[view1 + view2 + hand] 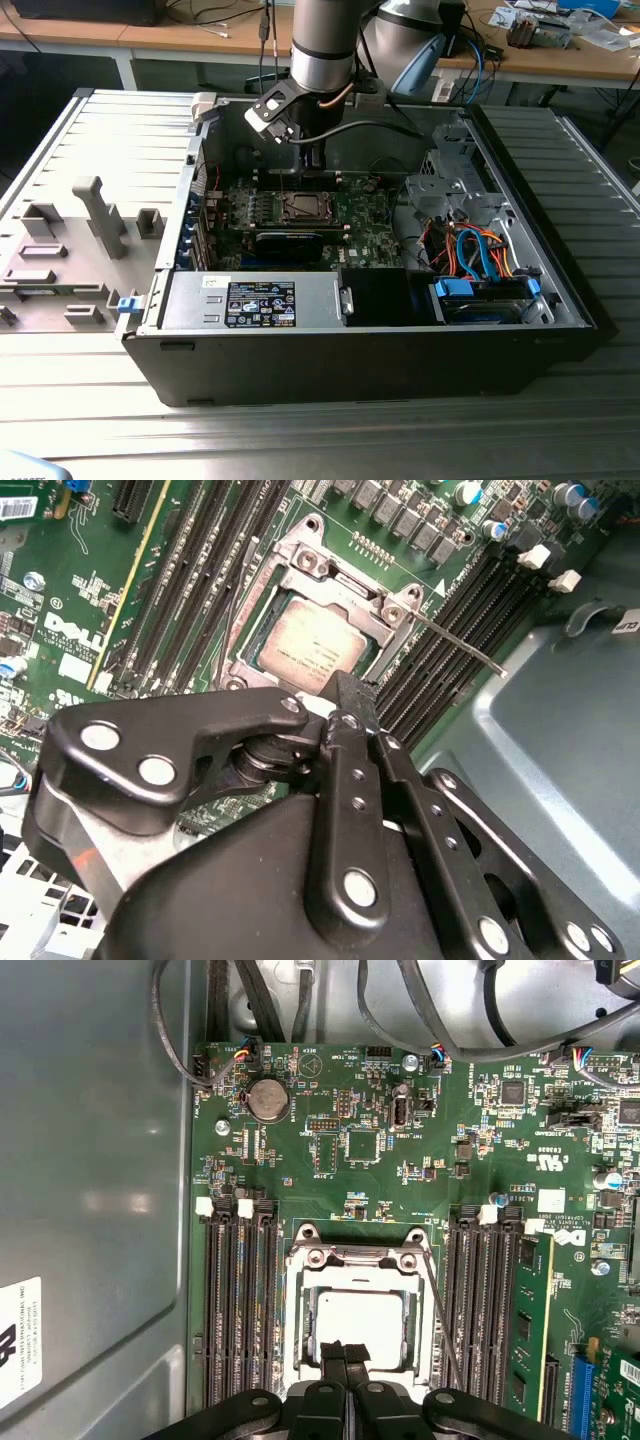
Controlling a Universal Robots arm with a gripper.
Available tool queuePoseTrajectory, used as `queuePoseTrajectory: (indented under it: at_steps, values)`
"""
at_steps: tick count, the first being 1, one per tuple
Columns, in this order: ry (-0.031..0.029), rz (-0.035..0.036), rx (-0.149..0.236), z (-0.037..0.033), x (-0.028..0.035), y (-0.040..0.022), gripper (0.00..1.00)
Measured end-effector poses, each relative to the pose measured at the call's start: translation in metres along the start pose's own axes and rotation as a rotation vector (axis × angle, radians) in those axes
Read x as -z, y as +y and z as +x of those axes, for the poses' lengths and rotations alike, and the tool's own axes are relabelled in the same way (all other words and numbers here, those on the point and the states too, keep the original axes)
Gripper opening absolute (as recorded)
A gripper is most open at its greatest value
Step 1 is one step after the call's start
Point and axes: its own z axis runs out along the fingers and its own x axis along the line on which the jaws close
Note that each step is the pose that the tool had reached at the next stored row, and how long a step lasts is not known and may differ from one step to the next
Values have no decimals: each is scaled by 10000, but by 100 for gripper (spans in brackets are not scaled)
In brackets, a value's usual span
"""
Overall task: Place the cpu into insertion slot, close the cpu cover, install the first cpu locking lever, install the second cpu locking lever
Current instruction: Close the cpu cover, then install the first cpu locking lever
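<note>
Black two-finger gripper [346,1351]: fully closed, with fingertips [333,1352] pressed together and nothing clamped between them. Poised over the near edge of the socket in both wrist views. Touching the metal frame or just clear of it: cannot tell.

Small flat square cpu with pale silver-tan face [362,1322]: seated flat inside the square insertion slot with tan-silver metal rim [300,207], near the middle of the green circuit board [380,1150].

Thin silver-grey metal cpu cover with square window [299,1330]: lying flat over the slot, framing the cpu on every visible side, with the chip face exposed through the window.

Thin bare-metal lever rod [455,642]: in the second wrist view, extending from one corner of the socket out across the neighbouring long black memory slots [470,595]. Latched or free: cannot tell.

Exterior view: grey robot arm [325,40] reaching down into the open black computer case [350,350], resting on a ribbed grey metal table [320,440], with the gripper directly above the slot. Orange and blue cables [475,250] inside the case, toward the exterior view's right of the board. Grey moulded fixture tray [70,250] on the table, at the exterior view's left of the case.
</note>
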Motion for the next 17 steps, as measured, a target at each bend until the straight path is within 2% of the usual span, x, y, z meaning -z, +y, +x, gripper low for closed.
queuePoseTrajectory:
  at_steps: [7,10,17]
  values:
    - [2,0,6,0,0,0,11]
    - [-3,6,120,0,1,0,11]
    - [-27,30,780,0,0,0,11]
